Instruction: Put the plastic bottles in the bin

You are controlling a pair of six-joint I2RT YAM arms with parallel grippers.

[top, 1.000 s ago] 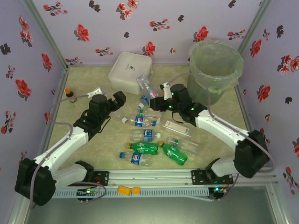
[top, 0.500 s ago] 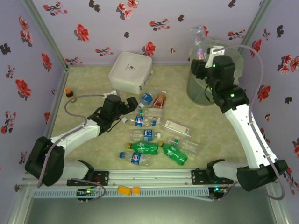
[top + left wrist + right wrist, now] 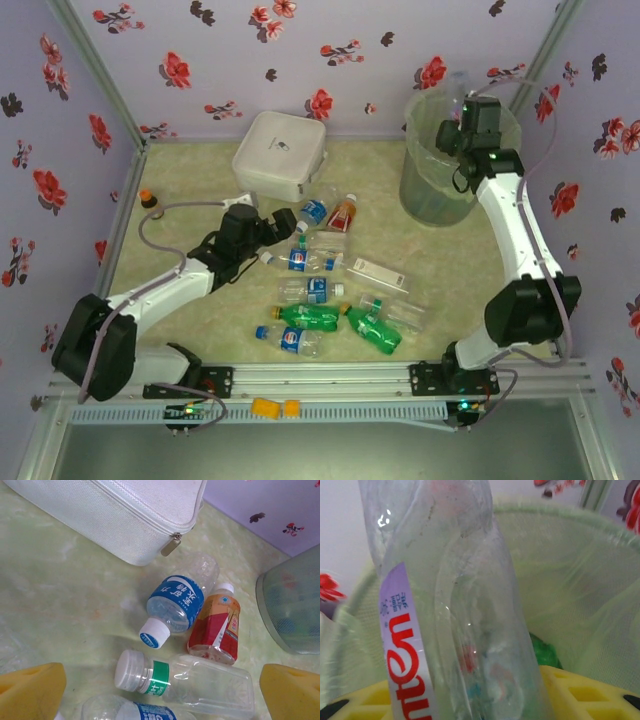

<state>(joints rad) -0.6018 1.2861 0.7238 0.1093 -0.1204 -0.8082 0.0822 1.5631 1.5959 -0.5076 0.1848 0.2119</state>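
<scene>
Right gripper [image 3: 465, 105] had swung until the bin [image 3: 435, 195] sat beneath it, clamping a clear red-lettered bottle [image 3: 460, 605]; left gripper [image 3: 162, 690] gaped, bottles [image 3: 175, 602] below.

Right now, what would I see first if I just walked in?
The right gripper holding a clear bottle over the green bin in the back right corner. Then the scattered plastic bottles mid-table, with the open left gripper beside them.

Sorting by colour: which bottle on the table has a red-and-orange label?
The white-capped bottle lying right beside the blue-labelled bottle, near the white case; the other bottles on the table are clear or green, except a small dark brown one.
</scene>
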